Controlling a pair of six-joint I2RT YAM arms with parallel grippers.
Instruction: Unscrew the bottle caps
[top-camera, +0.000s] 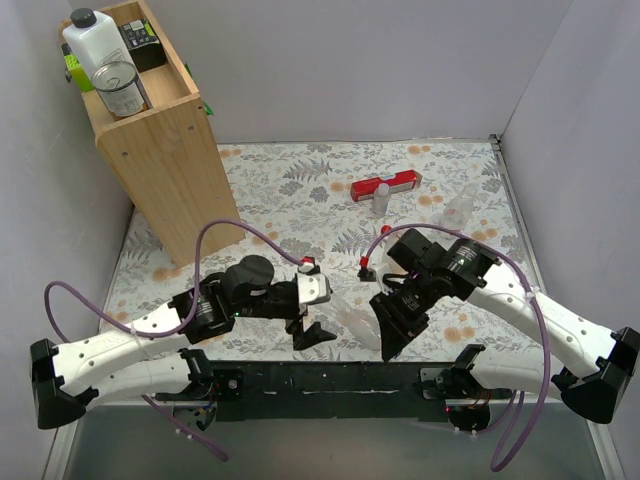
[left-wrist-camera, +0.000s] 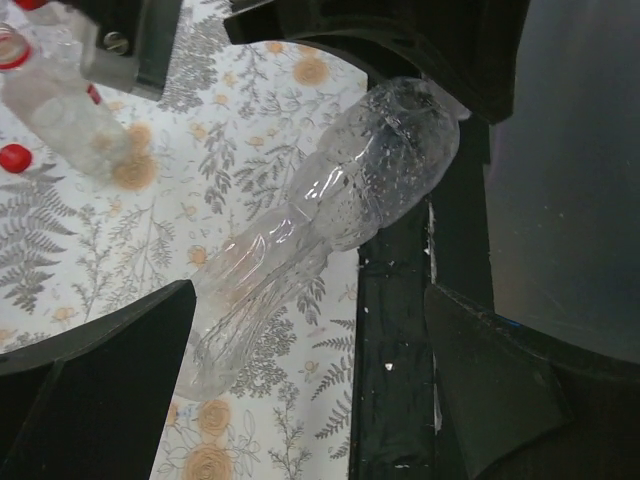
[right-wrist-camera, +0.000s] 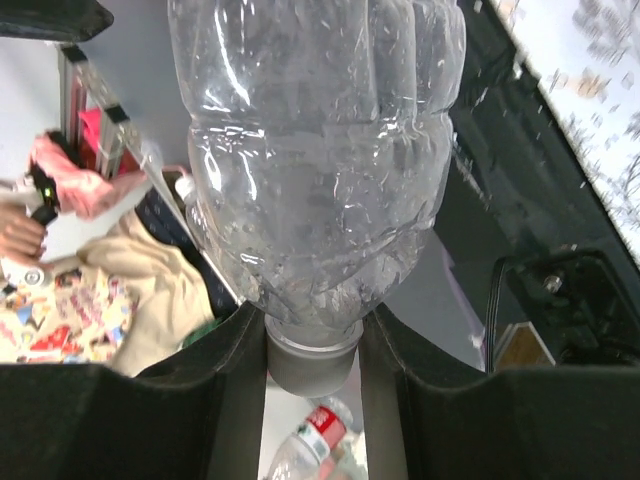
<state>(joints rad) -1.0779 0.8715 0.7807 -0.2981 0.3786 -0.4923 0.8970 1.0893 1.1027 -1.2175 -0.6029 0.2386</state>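
At the surface's (top-camera: 300, 180) near edge the right gripper (right-wrist-camera: 312, 345) has jaws clenched on a clear crumpled plastic bottle (right-wrist-camera: 320, 170). The left gripper (left-wrist-camera: 310, 300) straddles it, jaws released

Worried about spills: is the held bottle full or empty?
Empty: the bottle looks clear throughout, only droplets inside, neck pinched in the right tool.

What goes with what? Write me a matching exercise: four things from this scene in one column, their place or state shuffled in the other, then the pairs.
Things
1. can
2. red box
3. crumpled bottle
4. left gripper

Place or state
A. jaws open
B. flat on the table, at the back
C. clamped at the neck by the right gripper
D. up on the shelf

Pairs: 1-D, 2-B, 3-C, 4-A
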